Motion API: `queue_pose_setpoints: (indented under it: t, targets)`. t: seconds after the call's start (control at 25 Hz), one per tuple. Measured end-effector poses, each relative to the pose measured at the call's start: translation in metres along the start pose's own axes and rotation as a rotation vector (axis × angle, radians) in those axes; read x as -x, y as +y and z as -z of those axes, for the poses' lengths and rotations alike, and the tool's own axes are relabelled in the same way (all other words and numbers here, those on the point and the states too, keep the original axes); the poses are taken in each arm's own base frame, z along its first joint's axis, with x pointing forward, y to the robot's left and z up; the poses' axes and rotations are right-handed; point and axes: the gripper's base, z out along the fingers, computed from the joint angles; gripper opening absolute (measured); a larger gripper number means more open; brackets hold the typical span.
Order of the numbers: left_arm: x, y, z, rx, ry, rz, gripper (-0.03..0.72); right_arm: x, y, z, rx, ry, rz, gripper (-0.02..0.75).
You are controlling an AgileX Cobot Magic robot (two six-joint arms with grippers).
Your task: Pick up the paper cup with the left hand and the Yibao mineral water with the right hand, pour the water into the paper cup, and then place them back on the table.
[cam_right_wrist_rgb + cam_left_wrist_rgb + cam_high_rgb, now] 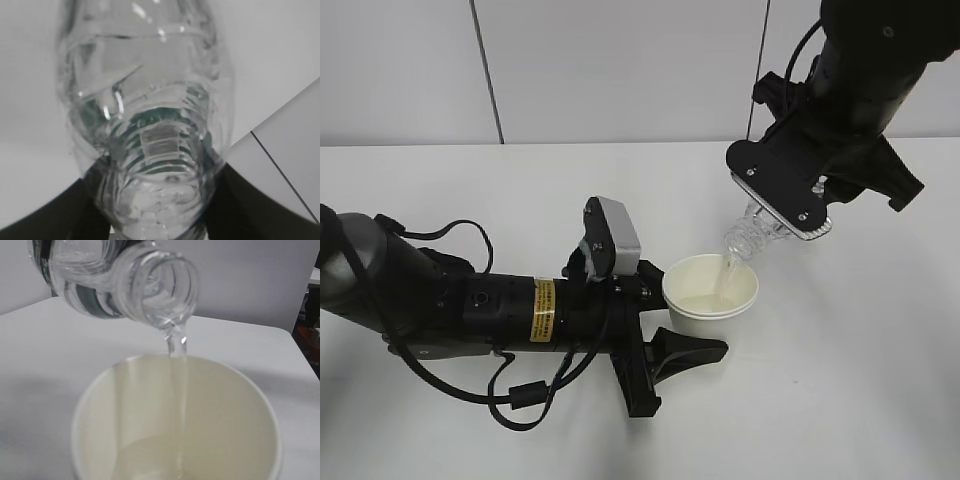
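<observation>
My left gripper (pixel 703 318), on the arm with the yellow sticker, is shut on the paper cup (pixel 710 285) and holds it upright just above the table (pixel 840 400). My right gripper (pixel 777 220) is shut on the Yibao mineral water bottle (pixel 748 236), tilted neck down over the cup. A thin stream of water runs from the capless neck into the cup. In the left wrist view the cup (pixel 100 405) holds a little water under the bottle mouth (pixel 150 285); the fingers are hidden. In the right wrist view the bottle (pixel 145 125) sits between dark fingers (pixel 250 210).
The white table stretches around both arms. A grey wall with panel seams (pixel 488 70) stands behind it. Loose black cables (pixel 520 395) hang from the left arm near the table's front. The table's far right edge (pixel 300 340) shows in the left wrist view.
</observation>
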Motion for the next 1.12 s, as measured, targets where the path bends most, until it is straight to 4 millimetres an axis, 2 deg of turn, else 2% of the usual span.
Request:
queue_pose_setpoints:
  t: [1.12]
  targets:
    - [0.0,-0.0001,0.0,-0.001,0.0,-0.001,0.403,0.0,-0.0004,0.0,-0.004,0.0,0.002,0.393]
